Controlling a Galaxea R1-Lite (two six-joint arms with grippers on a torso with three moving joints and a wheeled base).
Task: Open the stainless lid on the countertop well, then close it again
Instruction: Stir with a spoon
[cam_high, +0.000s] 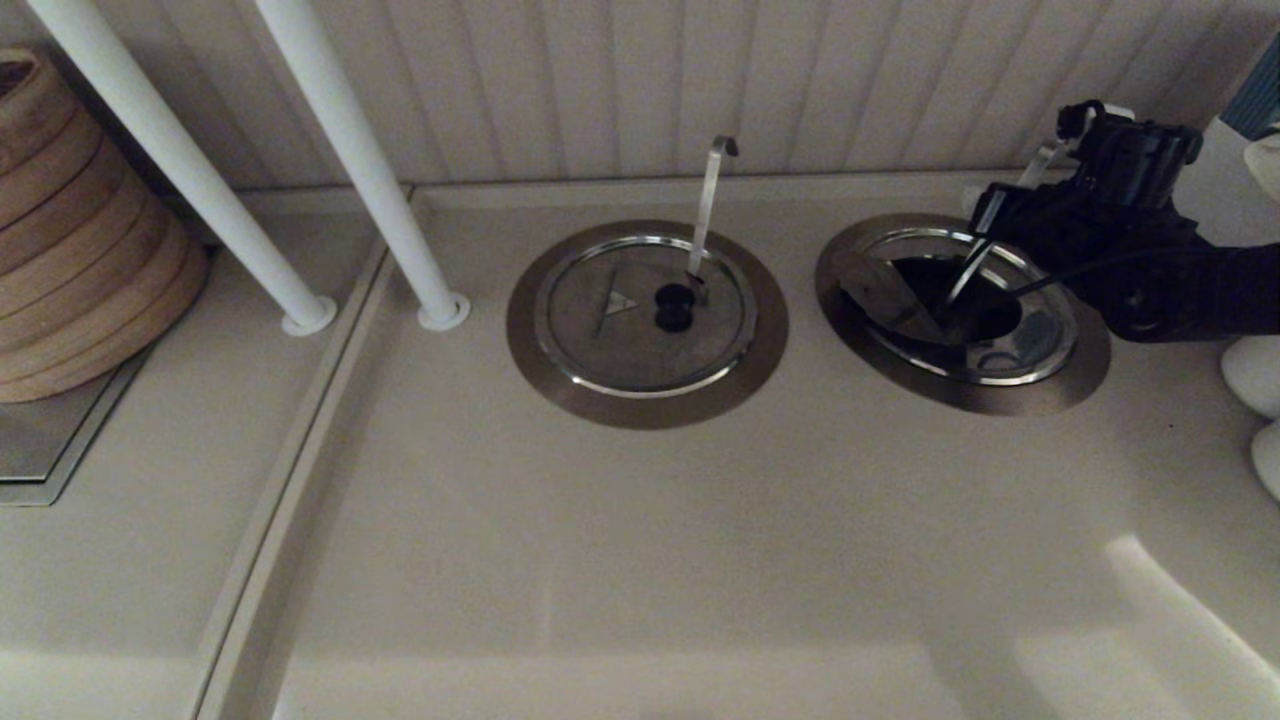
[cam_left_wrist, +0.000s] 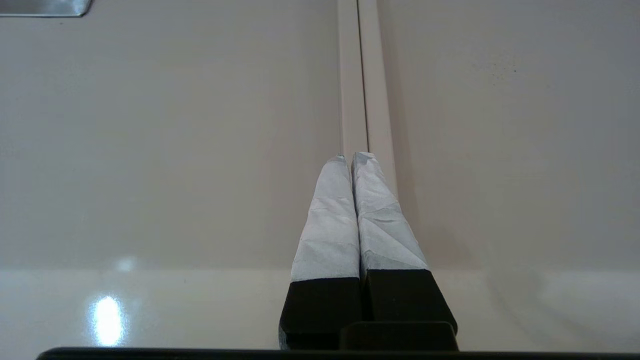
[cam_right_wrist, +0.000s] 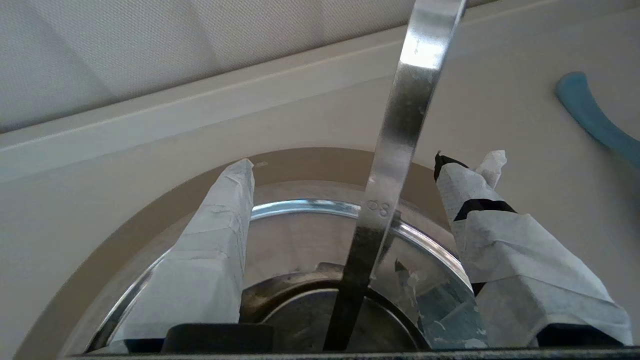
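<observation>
The countertop well (cam_high: 1085, 375) with the wide brushed-steel ring sits at the right of the head view. Its stainless lid (cam_high: 1035, 335) is folded: the left half (cam_high: 885, 295) tilts up, and the dark inside of the well shows behind it. The half with the bluish patch (cam_right_wrist: 445, 305) lies flat. The straight ladle handle (cam_high: 975, 255) rises out of the opening. My right gripper (cam_high: 1000, 215) hovers over the well's back right. It is open (cam_right_wrist: 360, 167), and its fingers (cam_right_wrist: 220, 235) stand either side of the handle (cam_right_wrist: 400, 140), holding nothing. My left gripper (cam_left_wrist: 350, 157) is shut over bare counter.
A second well (cam_high: 560, 385) lies to the left, with its lid shut and a hook-tipped ladle handle (cam_high: 710, 195). Two white poles (cam_high: 345, 150) and stacked bamboo steamers (cam_high: 70, 230) stand at the left. White rounded objects (cam_high: 1255, 375) sit at the right edge. The wall runs close behind the wells.
</observation>
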